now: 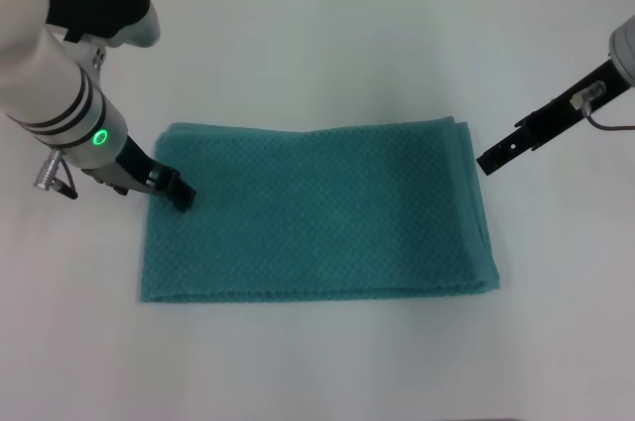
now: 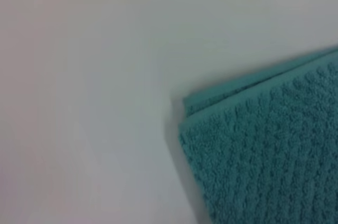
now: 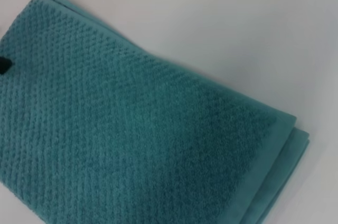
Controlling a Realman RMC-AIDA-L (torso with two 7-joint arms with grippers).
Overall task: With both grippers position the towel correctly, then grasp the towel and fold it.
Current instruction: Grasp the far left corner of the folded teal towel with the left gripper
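The towel (image 1: 317, 210) lies flat on the white tabletop (image 1: 327, 34), folded in layers. The left pincer (image 1: 183, 191) rests on the towel's left edge, near the far left corner; its opening I cannot tell. The right pincer (image 1: 488, 162) hovers just beside the far right corner, wide open.

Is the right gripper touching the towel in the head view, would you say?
No, the right gripper sits over bare table, with a clear gap to the towel.
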